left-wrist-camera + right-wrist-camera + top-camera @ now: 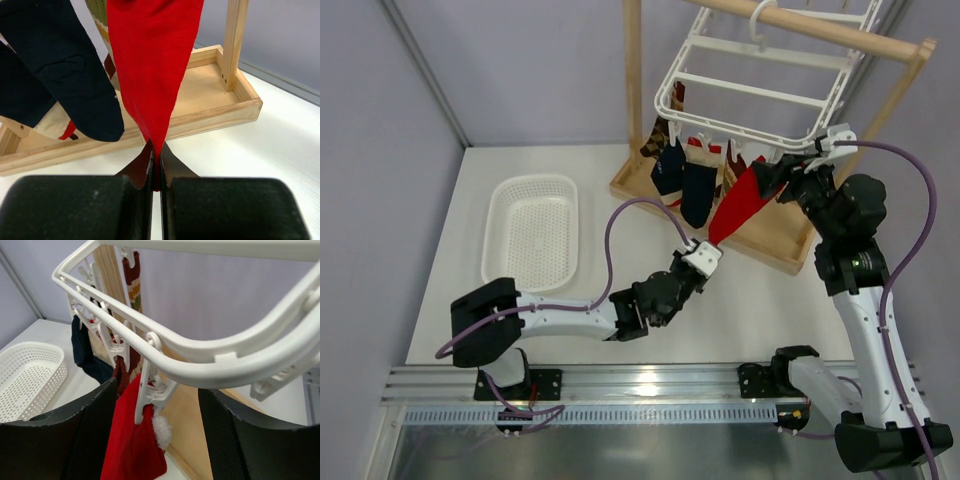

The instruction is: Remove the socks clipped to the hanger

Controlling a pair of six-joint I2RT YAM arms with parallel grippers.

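One red sock point(740, 205) stretched taut and narrow from a clip point(150, 395) on the white hanger's point(750, 95) near rim, beside the navy socks point(698, 190). The left gripper point(156, 167), extended low over the table point(770, 300), was pinched tight on its toe. The right gripper point(788, 172), raised to the rim, had its jaws wide either side of that clip.

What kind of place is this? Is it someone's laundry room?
Likely a robot lab bench, not a home: plain walls box in a white table, the left arm and right arm are bolted to a metal rail, and the hanger of socks hangs from a small wooden stand.
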